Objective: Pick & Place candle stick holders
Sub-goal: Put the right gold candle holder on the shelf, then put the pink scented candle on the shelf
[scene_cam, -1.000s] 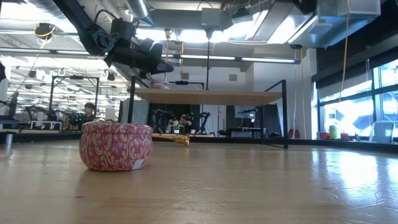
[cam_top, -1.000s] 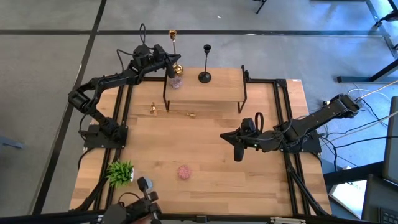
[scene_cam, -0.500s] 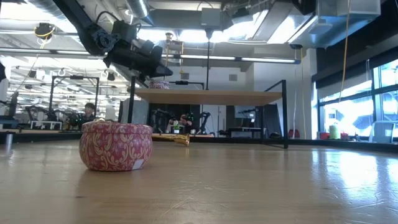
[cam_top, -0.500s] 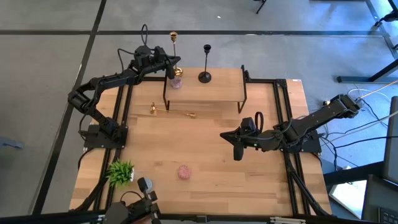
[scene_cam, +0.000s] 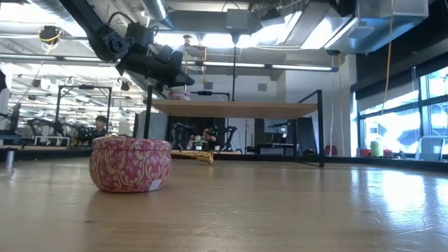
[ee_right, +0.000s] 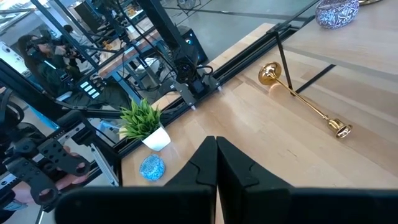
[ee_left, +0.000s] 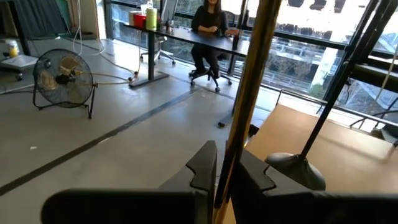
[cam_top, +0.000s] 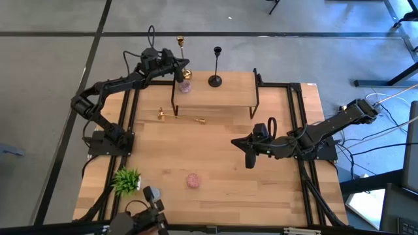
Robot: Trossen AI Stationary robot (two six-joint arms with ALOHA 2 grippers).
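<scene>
Since a second ago the gold candlestick [cam_top: 181, 49] at the shelf's far left corner has its top shifted slightly left; otherwise little has changed. Left gripper [cam_top: 180, 68] sits at that corner of the raised wooden shelf [cam_top: 222, 94], and in the left wrist view its jaws stand narrow, close on either side of the gold stem [ee_left: 249, 87]; cannot tell if they still pinch it. Gold candlestick stands upright, base near the shelf edge. Black candlestick [cam_top: 216, 65] stands upright on the shelf just beside it, to its right in the high view. Second gold candlestick [cam_top: 180, 116] lies flat on the table [cam_top: 222, 170] in front of the shelf. Small patterned tin [cam_top: 185, 85] sits on the shelf near the left gripper. Pink tin [cam_top: 192, 180] sits on the table's near part; green plant [cam_top: 127, 179] at the near left. Right gripper [cam_top: 249, 158] hovers over mid-table, jaws fully closed, holding nothing.
</scene>
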